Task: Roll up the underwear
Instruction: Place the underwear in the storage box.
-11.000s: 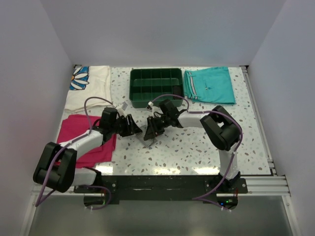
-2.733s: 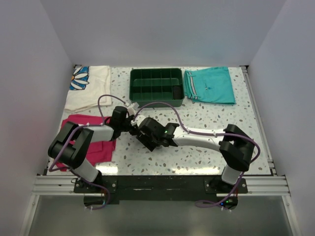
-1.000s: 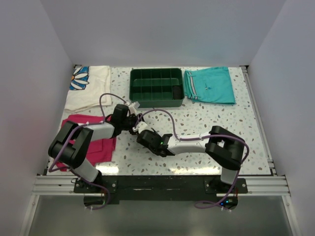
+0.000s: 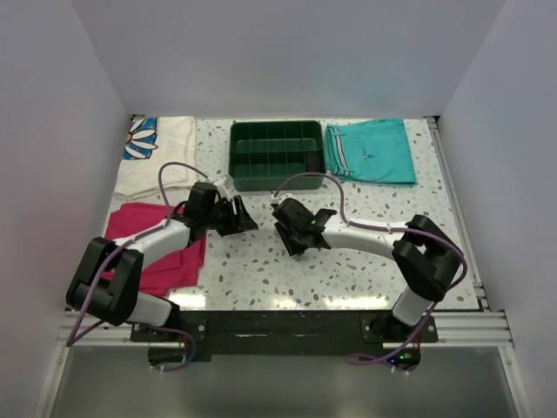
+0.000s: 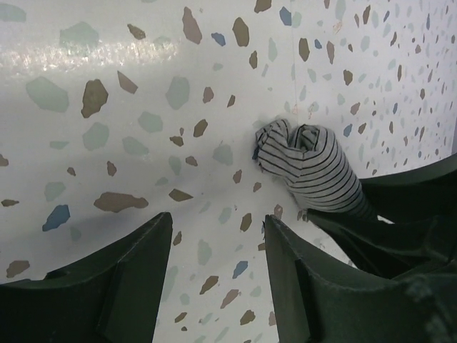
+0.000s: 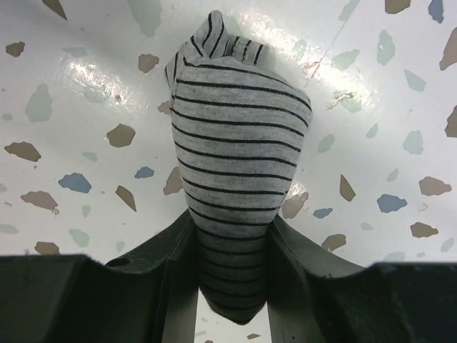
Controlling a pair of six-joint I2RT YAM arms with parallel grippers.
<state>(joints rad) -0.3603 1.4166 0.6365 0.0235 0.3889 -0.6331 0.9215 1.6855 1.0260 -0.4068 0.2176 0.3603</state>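
Item: underwear (image 6: pixel 232 164), rolled, pinched in my right gripper (image 6: pixel 232 243). My left gripper (image 5: pixel 216 221): spread, empty, roll just ahead. I'd squeeze evenly so it cannot unwind.

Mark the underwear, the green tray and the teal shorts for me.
underwear (image 6: pixel 232 179), right wrist view, middle of the striped roll
green tray (image 4: pixel 252 181), top view, near wall
teal shorts (image 4: pixel 374 155), top view, centre of the cloth

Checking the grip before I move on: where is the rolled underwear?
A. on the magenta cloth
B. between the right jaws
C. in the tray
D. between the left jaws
B: the right wrist view shows the underwear pinched between the right jaws, while the left jaws stand open near it, holding nothing.
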